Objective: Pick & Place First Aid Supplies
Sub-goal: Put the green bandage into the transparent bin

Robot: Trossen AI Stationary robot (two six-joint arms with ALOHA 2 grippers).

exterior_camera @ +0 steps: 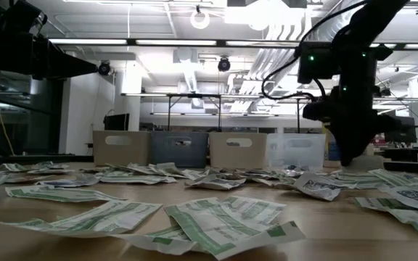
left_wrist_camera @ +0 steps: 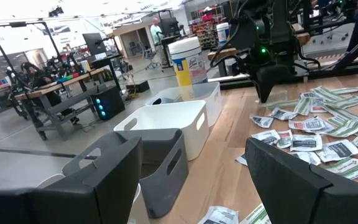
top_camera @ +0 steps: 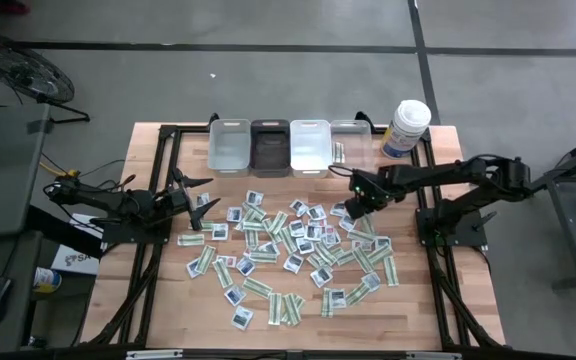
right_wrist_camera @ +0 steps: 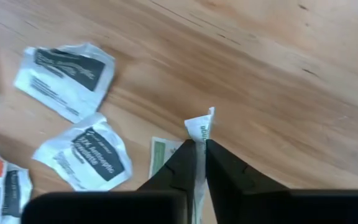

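Seen from desk height, the nearest things are green-and-white strip packets (exterior_camera: pixel 227 221) lying flat and overlapping on the wooden desk (top_camera: pixel 408 310), with squarish white packets (top_camera: pixel 330 297) scattered among them across the middle of the top.

Past that spread, on the right of the pile, the right gripper (right_wrist_camera: pixel 199 147) is down at the surface. Its two dark fingers are pinched nearly together on the end of a narrow green-and-white packet (right_wrist_camera: pixel 200 127), whose tip pokes out beyond them while the rest runs back under the fingers. Two squarish packets lie just beside it. The left gripper (top_camera: pixel 200 195) hangs at the pile's left edge, its fingers spread wide and holding nothing.

Farthest off, four bins (top_camera: pixel 270 146) stand in a row along the back edge, with a white canister (top_camera: pixel 406 128) to their right.

The risks, as I judge them: the hold is only on the packet's end, so the thin paper could slide out on the lift or flop and catch a neighbour. Overlapping packets could cling and ride up together. A loose hold could also drop it short of the bins.
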